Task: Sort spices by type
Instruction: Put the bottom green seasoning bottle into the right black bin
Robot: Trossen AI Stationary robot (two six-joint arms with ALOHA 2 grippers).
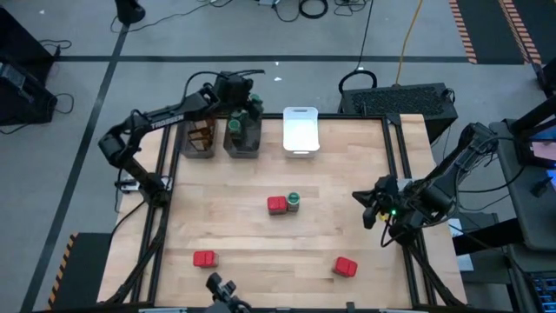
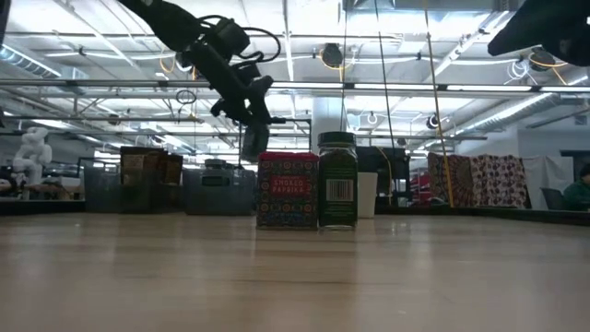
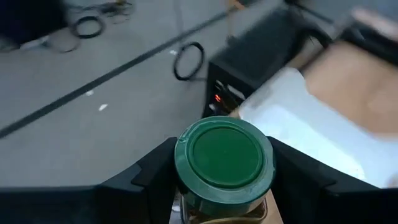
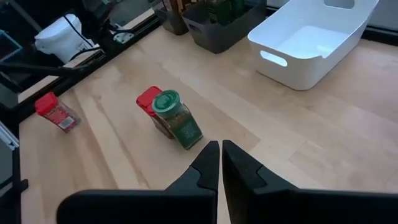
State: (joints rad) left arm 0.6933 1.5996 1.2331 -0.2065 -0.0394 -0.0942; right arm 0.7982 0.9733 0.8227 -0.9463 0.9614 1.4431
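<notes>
My left gripper [image 1: 248, 109] hangs over the far-left part of the table, above the second dark grey bin [image 1: 244, 146], shut on a green-lidded jar [image 3: 224, 158]. Another green-lidded jar [image 1: 294, 202] stands on its base mid-table beside a red tin [image 1: 277, 205]. Two more red tins [image 1: 203, 258] [image 1: 345, 266] lie near the front edge. My right gripper [image 4: 221, 158] is shut on nothing, above the table's right side [image 1: 369, 210]. My left gripper pinches the jar between its two fingers [image 3: 149, 183], on the jar's sides just below the green lid [image 3: 186, 199]. The fingers slant down from the table's left side. The jar [image 2: 253, 140] is lifted clear and hangs roughly upright below the gripper, lid up.
Three bins stand along the far edge: a dark grey one with brown packets [image 1: 198, 139], the second dark grey one with green-lidded jars, and a white bin [image 1: 301, 130]. The black frame rails [image 1: 400, 174] border the table.
</notes>
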